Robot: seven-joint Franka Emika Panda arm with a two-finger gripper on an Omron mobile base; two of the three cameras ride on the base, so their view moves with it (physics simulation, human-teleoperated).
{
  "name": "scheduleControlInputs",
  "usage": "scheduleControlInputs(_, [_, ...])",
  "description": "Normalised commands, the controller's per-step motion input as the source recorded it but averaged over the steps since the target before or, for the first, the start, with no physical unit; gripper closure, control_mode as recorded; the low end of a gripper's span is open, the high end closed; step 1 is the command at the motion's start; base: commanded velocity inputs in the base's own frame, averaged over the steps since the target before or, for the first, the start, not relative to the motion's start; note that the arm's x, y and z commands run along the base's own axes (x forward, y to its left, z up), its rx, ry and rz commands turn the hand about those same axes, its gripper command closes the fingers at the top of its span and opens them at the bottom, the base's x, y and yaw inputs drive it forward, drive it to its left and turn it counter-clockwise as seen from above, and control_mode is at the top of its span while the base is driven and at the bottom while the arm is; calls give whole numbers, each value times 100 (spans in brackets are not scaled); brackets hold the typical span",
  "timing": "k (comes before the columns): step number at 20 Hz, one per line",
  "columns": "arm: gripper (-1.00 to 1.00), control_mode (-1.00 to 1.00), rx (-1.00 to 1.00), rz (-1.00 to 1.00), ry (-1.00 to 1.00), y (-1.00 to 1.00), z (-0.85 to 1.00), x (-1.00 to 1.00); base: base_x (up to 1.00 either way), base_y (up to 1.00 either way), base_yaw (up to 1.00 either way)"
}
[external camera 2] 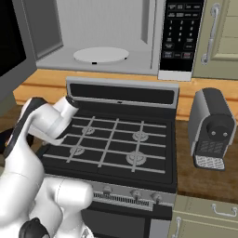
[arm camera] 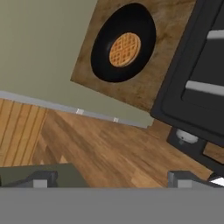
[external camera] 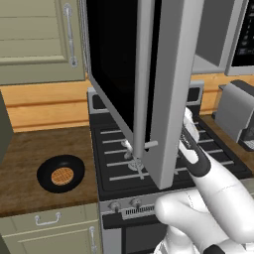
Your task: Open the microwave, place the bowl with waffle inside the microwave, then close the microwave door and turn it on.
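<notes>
The microwave (external camera 2: 107, 37) stands open above the stove (external camera 2: 116, 144), its cavity bare but for the round white turntable (external camera 2: 101, 54), with the dark button panel (external camera 2: 180, 35) on its right. The door (external camera: 149, 84) is swung far out toward me; in the left base view its lower edge hangs over the front burners and it covers my wrist, so my arm (external camera: 198, 158) passes close behind it on its right side. The bar handle (external camera: 143, 74) runs along the door's near edge.

My claw (arm camera: 112, 180) looks down past the stove's left edge. Its two tips sit wide apart at the bottom of the hand view, with nothing between them, and open wooden floor lies under them.

The bowl (arm camera: 124, 43) is well ahead of my claw in the hand view, on the brown counter (arm camera: 144, 87) left of the stove, apart from the counter's front edge and from the stove's side. The waffle (arm camera: 124, 49) lies flat in its middle. In the left base view the bowl (external camera: 60, 173) has bare counter around it, and the door's lower corner stands off to its right.

A grey coffee machine (external camera 2: 211, 128) sits on the counter right of the stove, well away from my claw.
</notes>
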Motion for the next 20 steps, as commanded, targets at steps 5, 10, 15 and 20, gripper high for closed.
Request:
scheduleControlInputs(5, [-100,-100,0,2,-4,37,-31,16,0,0,0])
scheduleControlInputs(10, [-100,-100,1,0,-1,27,-33,25,0,0,0])
scheduleControlInputs(15, [-100,-100,2,0,0,32,-26,26,0,0,0])
scheduleControlInputs(20, [-100,-100,1,0,1,32,-2,25,0,0,0])
